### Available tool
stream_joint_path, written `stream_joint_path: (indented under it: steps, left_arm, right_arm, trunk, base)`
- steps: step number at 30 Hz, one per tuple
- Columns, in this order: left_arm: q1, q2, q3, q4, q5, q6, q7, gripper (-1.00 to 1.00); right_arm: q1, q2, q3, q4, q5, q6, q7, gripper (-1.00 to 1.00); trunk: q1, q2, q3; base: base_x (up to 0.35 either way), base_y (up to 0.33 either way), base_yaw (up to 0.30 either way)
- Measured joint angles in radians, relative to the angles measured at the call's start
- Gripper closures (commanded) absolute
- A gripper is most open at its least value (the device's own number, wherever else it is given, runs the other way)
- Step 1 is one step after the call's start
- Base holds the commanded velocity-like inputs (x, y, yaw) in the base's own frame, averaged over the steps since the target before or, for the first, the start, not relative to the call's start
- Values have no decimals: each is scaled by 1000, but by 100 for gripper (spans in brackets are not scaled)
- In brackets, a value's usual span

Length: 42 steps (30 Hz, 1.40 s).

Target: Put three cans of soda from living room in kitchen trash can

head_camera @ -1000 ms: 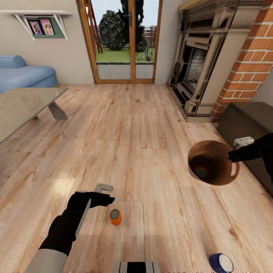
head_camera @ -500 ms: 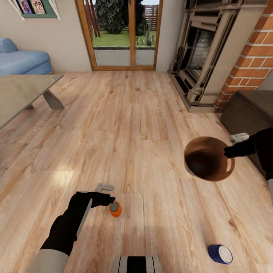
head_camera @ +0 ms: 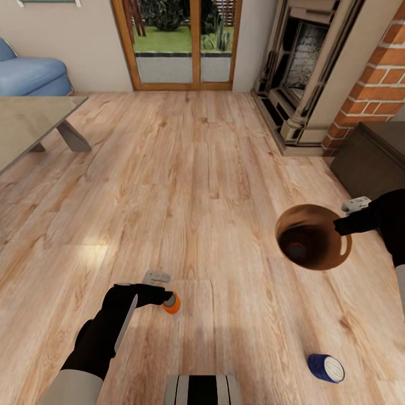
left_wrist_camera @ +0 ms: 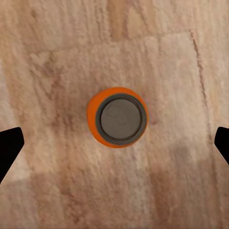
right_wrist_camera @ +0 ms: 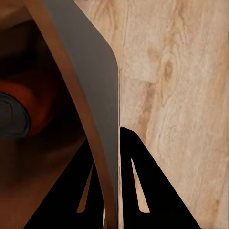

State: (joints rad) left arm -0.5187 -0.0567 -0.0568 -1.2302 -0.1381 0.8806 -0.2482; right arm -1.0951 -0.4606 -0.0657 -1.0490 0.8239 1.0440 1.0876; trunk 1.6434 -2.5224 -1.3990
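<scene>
An orange can of soda (head_camera: 172, 303) stands upright on the wood floor, silver top up, and shows centred in the left wrist view as the same can (left_wrist_camera: 117, 117). My left gripper (head_camera: 165, 296) hovers right above it, open, with a dark fingertip (left_wrist_camera: 9, 151) far out on each side. My right gripper (head_camera: 341, 226) is shut on the rim of the copper-brown trash can (head_camera: 315, 256); its fingers (right_wrist_camera: 143, 186) pinch the bin's wall (right_wrist_camera: 98, 95). A second orange can (head_camera: 296, 251) lies inside the bin. The blue can (head_camera: 326, 367) stands upright on the floor.
This is the living room: a grey low table (head_camera: 28, 126) at the left, a blue sofa (head_camera: 28, 76) behind it, a brick fireplace (head_camera: 315, 73) and a dark low cabinet (head_camera: 368, 160) at the right. Glass doors (head_camera: 180, 42) stand at the back.
The whole view has tilted down and moved forward. My left gripper has closed the gap to the orange can and now sits over it. The right gripper still holds the bin.
</scene>
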Motion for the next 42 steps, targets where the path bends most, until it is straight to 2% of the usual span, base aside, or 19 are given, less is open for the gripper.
stream_joint_path:
  steps: [22, 36, 42]
  left_arm:
    - [0, -3, 0, -8, 0, 1, 0, -100]
    - [0, -18, -2, 4, -1, -1, 3, -100]
    - [0, -20, -2, 5, -2, -9, 3, -100]
  right_arm:
    - [2, 5, -2, -2, 4, -1, 0, 100]
    - [-1, 5, -3, -6, 8, -1, 0, 100]
    - [-5, 17, -1, -85, 9, -6, 0, 100]
  trunk:
    - [0, 0, -1]
    - [6, -3, -69]
    - [9, -5, -102]
  base:
    - [52, 0, 0]
    - [0, 0, 0]
    - [0, 0, 0]
